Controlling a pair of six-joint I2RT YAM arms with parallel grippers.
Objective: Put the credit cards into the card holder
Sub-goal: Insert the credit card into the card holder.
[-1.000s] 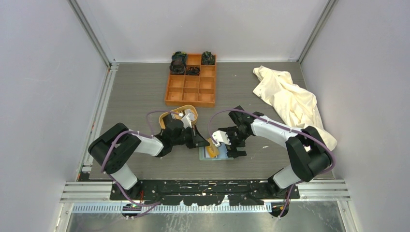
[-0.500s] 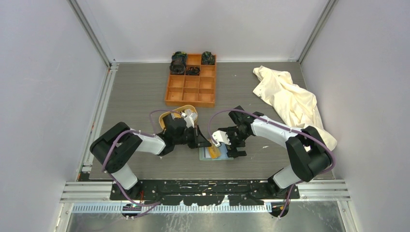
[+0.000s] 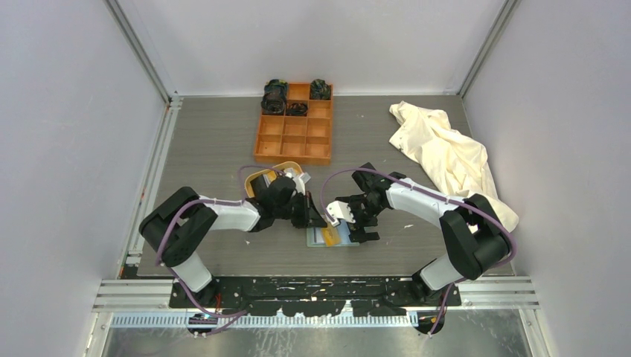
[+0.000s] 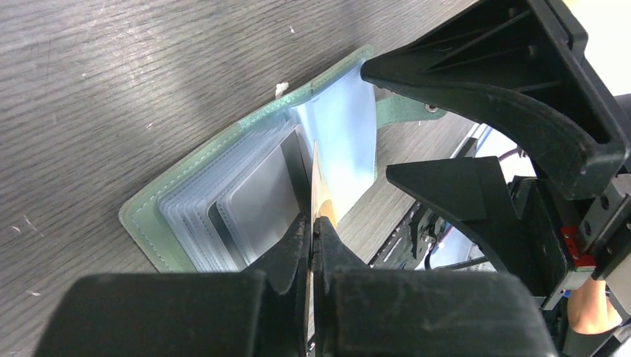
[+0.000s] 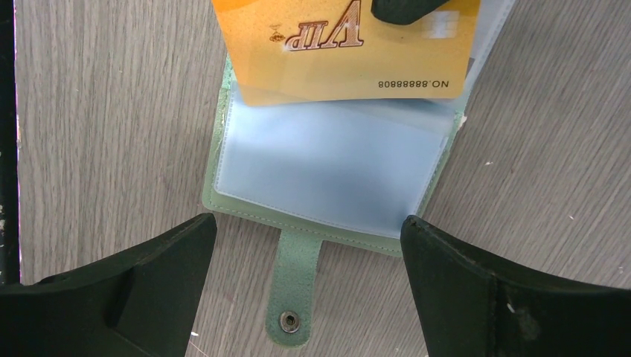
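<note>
The left gripper [image 4: 311, 223] is pinching a partly cropped gold card [image 5: 350, 52] over the open card holder [image 5: 327, 178], while the right gripper [image 5: 309, 234] is gaping, empty.

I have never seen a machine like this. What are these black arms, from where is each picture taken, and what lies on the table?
These are two robot arms fixed at the table's near edge. One picture looks down from above; the other two come from a small camera on each wrist. On the grey table lie an orange box, an oval tray, a cream cloth and an open green card holder. The left pincer is shut on a gold card, held on edge at the holder's clear pockets. The right pincer stands wide open over the holder, holding nothing.
</note>
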